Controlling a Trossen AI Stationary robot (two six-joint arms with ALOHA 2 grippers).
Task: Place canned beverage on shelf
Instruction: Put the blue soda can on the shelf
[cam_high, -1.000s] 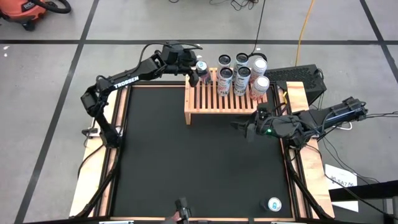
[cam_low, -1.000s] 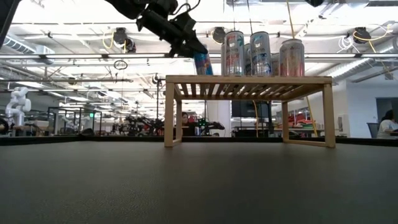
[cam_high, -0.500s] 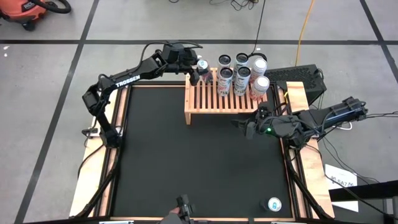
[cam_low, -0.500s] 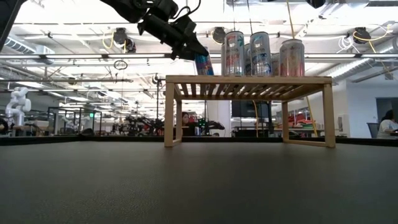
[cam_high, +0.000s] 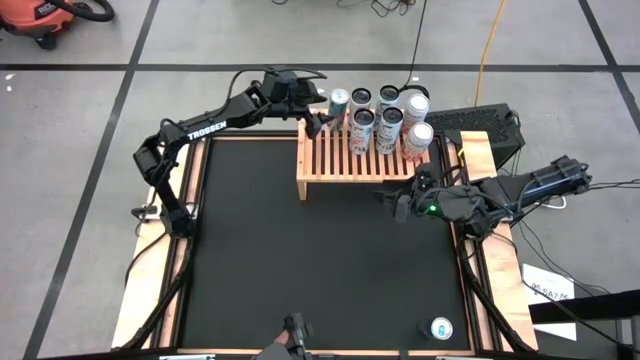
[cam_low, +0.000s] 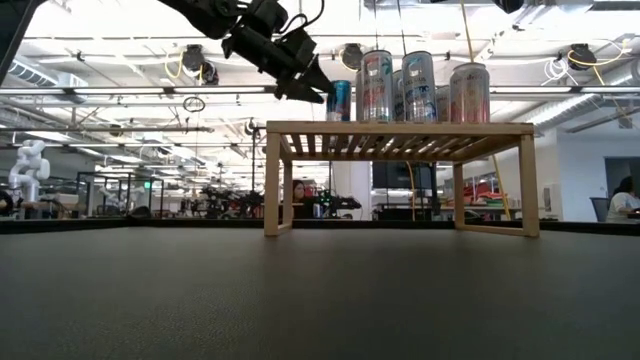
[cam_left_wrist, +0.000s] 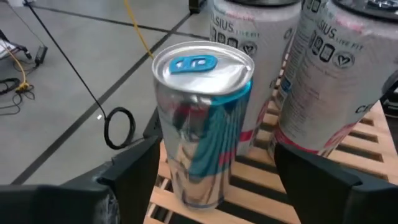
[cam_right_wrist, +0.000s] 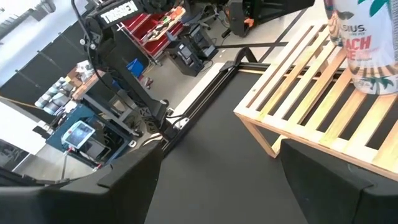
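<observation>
The left gripper hovers at the far left corner of the shelf, its two dark fingers spread wide on either side of a blue-and-silver can and clear of its sides, so the can stands free between them rather than being held. That can rests upright on the slats at the shelf's back left end, just beside the row of pale pink-and-white cans that fill the rest of the back edge; in the low view it stands shorter than its neighbours and sits next to the tips of the left gripper, which comes in from above and to the side. The shelf is a light-wood rack on short legs, set at the far side of the black table. The right gripper waits high over the table near the shelf's front right leg, its fingers standing wide apart with nothing between them; past them its wrist camera takes in the shelf's slats and one pale can. One more can stands alone at the near right corner of the table, well apart from both arms.
</observation>
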